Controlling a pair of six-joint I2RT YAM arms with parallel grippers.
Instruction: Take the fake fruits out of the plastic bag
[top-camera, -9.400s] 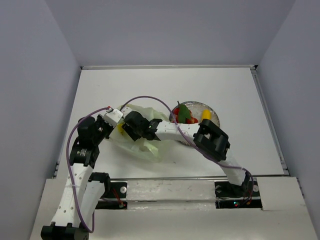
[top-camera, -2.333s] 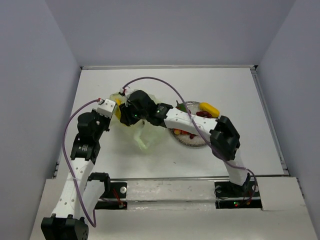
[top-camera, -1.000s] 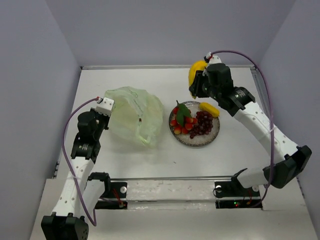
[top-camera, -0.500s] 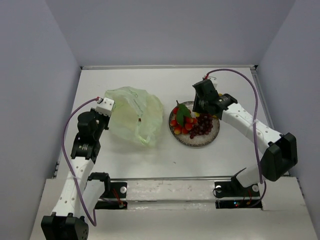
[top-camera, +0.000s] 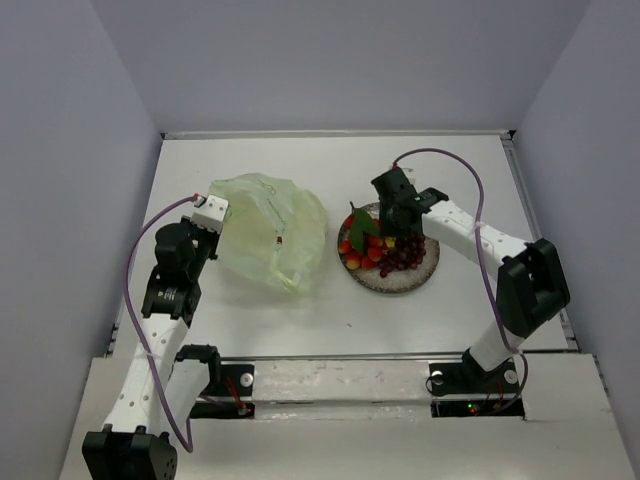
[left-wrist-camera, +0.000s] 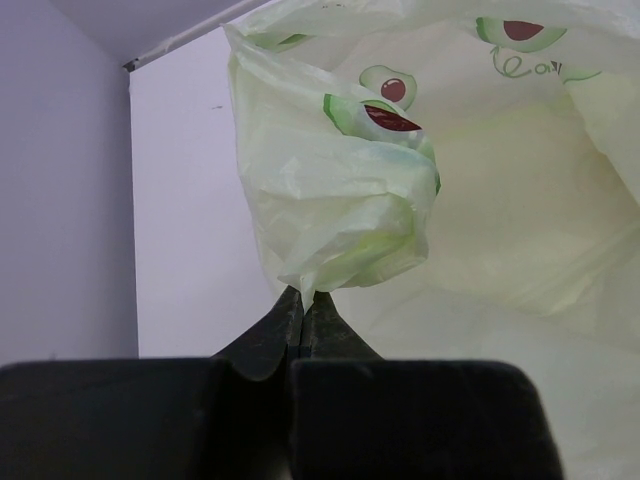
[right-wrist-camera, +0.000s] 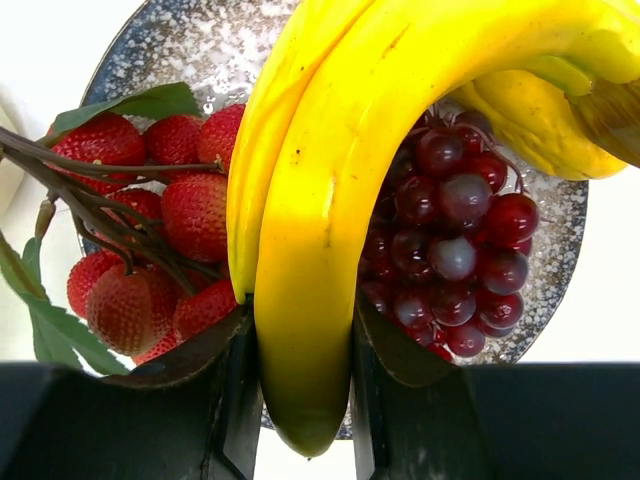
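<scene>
Tabletop white, bag, walls seemingly grey

Left arm at seven o'clock: white shells dotted with small holes, chunky black joints, left purple cable looping beside it. Right arm at four o'clock wears the same livery, right purple cable arching over. Left pincer and right pincer: matte black fingers.

Crumpled pale-green plastic bag lies left of strawberries, grapes and yellow banana.
</scene>
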